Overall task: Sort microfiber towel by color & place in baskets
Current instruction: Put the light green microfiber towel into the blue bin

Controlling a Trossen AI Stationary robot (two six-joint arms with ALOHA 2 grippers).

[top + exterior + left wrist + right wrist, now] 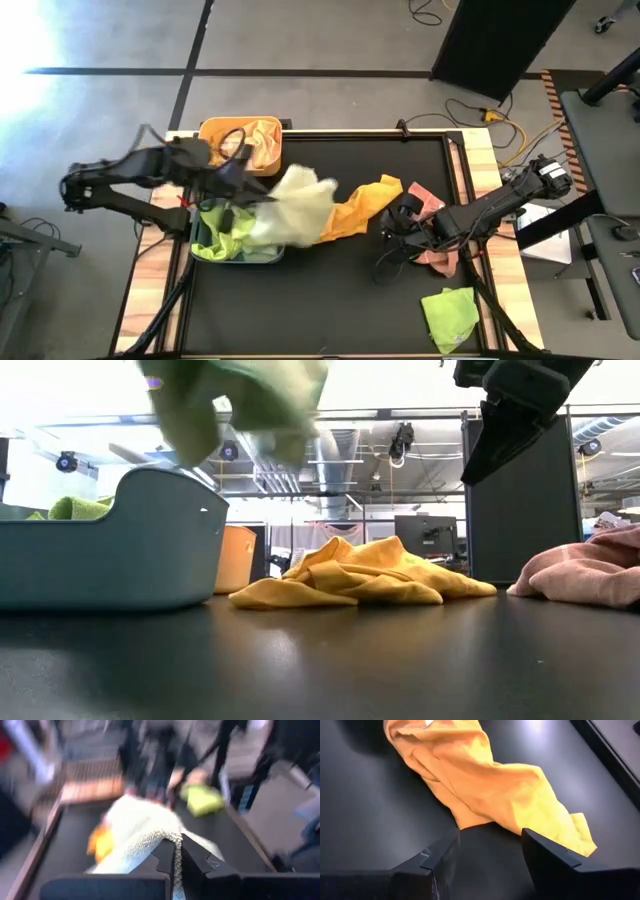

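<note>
A pale green microfiber towel (298, 203) hung pinched in the left tool (176, 865), its fingers pressed together on the cloth, above the blue-grey basket (120, 550) holding lime green towels (222, 232). The yellow-orange basket (240, 133) sat just beyond. The right tool (490, 852), fingers spread, hovered beside the orange towel (485, 785) on the black surface (330, 290).

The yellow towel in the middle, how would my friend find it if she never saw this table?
Start at the black table and find the blue-grey basket full of green cloth on its left side. Just right of it, mid-table, lies the crumpled yellow-orange towel, flat on the mat in front of the right claw. It is the only loose yellow one; its neighbours are pink and green.
</note>
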